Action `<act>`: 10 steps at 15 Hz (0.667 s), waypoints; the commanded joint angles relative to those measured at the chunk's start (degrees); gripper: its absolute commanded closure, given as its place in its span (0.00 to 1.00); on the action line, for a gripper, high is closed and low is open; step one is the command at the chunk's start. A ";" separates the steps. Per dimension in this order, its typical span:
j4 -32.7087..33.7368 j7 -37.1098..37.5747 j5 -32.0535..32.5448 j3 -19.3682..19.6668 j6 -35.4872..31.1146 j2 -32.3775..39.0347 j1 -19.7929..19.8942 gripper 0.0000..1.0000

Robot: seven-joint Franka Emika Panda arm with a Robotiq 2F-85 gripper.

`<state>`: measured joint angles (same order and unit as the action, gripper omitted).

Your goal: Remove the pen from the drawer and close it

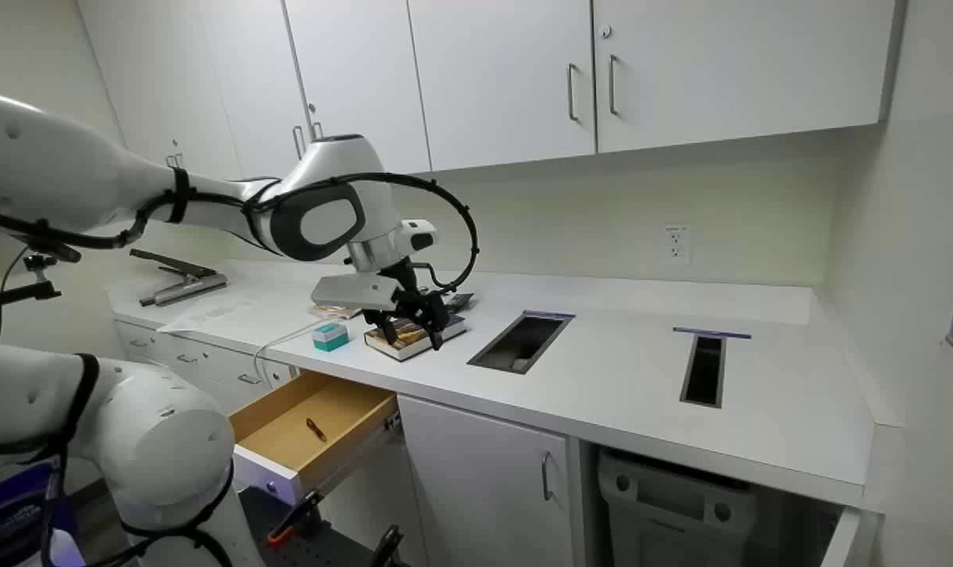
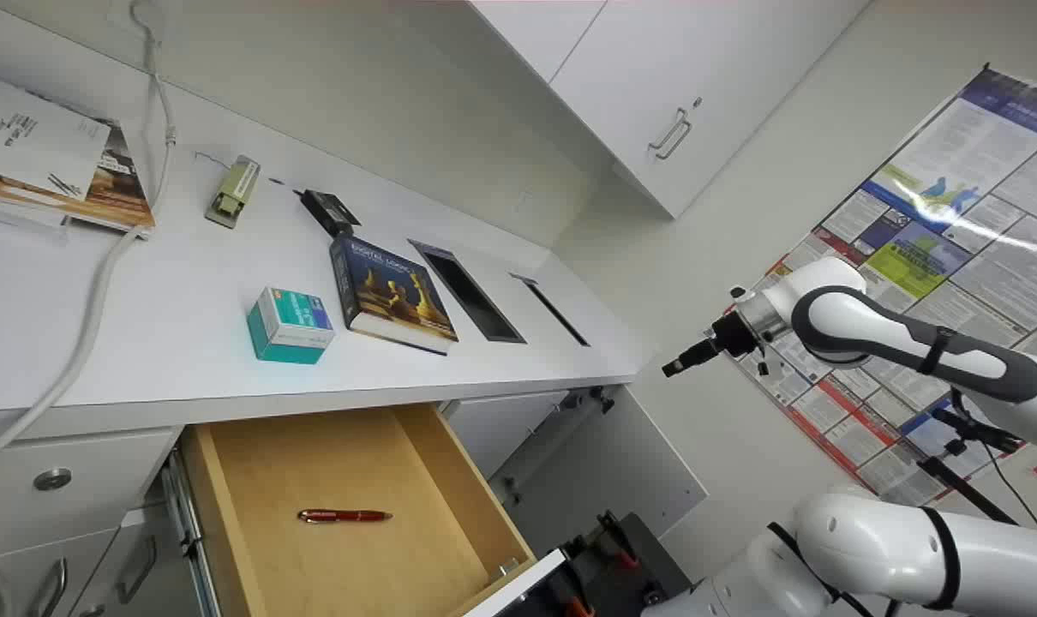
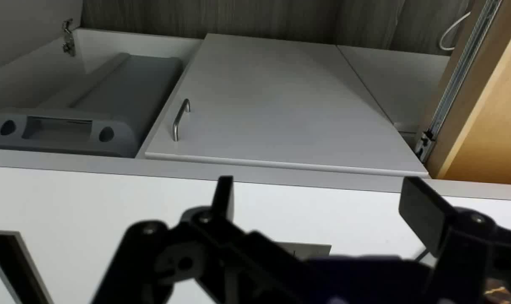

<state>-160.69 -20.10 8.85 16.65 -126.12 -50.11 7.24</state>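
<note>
One pen (image 2: pixel 344 516) in pulled-out drawer (image 2: pixel 373 566); gripper (image 3: pixel 319 180) apart, empty (reaching step, presumably); next: align above pen, descend.

Pen (image 1: pixel 316 430) lying in pulled-out drawer (image 1: pixel 287 433); gripper (image 1: pixel 413 340) well away, jaws apart.

Drawer (image 2: pixel 347 458): smooth wood inside, soft sheen. Pen (image 2: pixel 344 516): glossy, metal or plastic unclear. Gripper (image 3: pixel 316 196): matt. Robot arm (image 1: pixel 319 169): smooth, semi-gloss, plastic look. Countertop (image 1: pixel 602 394): smooth, laminate look. Cabinet handle (image 3: pixel 179 119), drawer slide (image 3: pixel 457 80): metal. Bin (image 3: pixel 133 84): matt plastic look. Poster (image 2: pixel 921 257): glossy, glare streak.
</note>
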 commanded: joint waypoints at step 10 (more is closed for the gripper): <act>0.37 -3.19 -1.83 -3.55 0.71 -1.64 -5.91 0.00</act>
<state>-160.42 -21.07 8.46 15.75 -126.10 -50.08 5.51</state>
